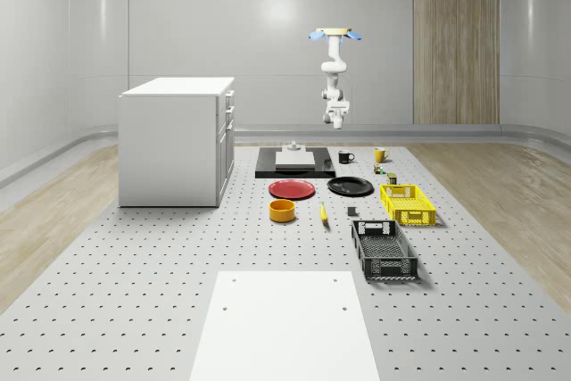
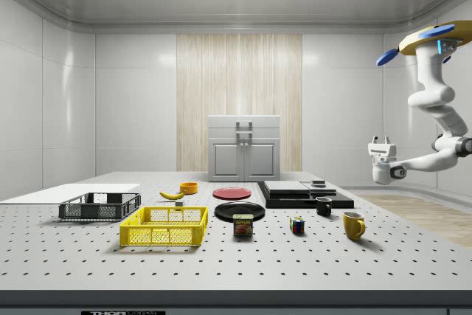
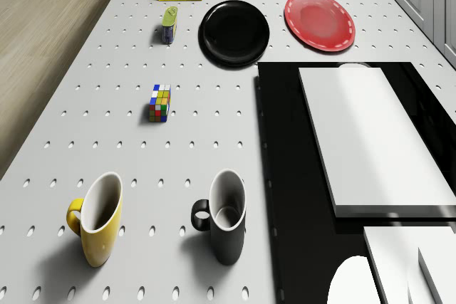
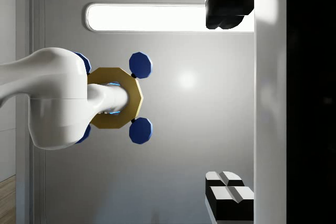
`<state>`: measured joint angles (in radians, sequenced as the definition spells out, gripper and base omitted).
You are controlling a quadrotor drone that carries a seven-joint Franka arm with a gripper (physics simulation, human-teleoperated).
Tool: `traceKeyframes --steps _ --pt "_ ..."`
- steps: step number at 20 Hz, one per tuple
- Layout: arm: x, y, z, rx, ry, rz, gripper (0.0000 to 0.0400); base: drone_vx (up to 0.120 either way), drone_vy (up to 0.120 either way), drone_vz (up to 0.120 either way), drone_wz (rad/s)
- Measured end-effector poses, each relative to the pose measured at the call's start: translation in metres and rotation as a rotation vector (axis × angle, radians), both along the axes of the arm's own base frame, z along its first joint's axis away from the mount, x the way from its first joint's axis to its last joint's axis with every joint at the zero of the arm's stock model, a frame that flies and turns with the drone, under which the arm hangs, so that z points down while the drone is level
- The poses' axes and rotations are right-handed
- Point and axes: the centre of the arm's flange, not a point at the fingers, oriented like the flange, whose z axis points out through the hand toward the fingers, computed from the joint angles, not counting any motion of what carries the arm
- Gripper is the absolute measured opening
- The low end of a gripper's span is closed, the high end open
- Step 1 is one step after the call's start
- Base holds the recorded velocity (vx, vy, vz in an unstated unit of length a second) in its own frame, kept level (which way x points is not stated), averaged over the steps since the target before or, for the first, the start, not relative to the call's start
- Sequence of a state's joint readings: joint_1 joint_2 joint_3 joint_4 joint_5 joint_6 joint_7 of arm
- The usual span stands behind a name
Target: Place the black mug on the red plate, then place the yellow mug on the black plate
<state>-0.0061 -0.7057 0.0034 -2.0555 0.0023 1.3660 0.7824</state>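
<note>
Two mugs, black mug [image 3: 226,222] and yellow mug [image 3: 97,220], sit unplaced while the hovering drone [image 1: 334,34] holds its gripper [image 2: 381,142] spread, empty, above them.

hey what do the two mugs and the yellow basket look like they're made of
Black mug: probably glazed ceramic, given its smooth thick wall and soft sheen. Yellow mug: likely the same, with a glossy rounded rim and handle. Yellow basket: looks like moulded plastic, with an open lattice of thin bars in one uniform colour. These are renders, so the materials are only a guess.
</note>
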Motion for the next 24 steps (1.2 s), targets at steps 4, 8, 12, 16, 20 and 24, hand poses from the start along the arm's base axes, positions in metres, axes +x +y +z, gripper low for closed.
traceKeyframes --steps 4,8,12,16,20,24 --pt "0.0 0.0 0.0032 0.0 -0.003 0.0 0.04 0.0 0.0 0.0 0.0" --pt "-0.0001 0.0 0.0044 0.0 -0.006 0.0 0.04 0.0 0.0 0.0 0.0" --pt "-0.0004 0.0001 0.0049 -0.001 -0.009 0.0 0.04 0.08 0.0 0.0 0.0" --pt "-0.0007 0.0001 0.0051 -0.001 -0.012 0.0 0.04 0.12 0.0 0.0 0.0" --pt "-0.0009 0.0002 0.0052 -0.002 -0.015 0.0 0.04 0.12 0.0 0.0 0.0" --pt "-0.0012 0.0004 0.0052 -0.004 -0.018 0.0 0.04 0.12 0.0 0.0 0.0"
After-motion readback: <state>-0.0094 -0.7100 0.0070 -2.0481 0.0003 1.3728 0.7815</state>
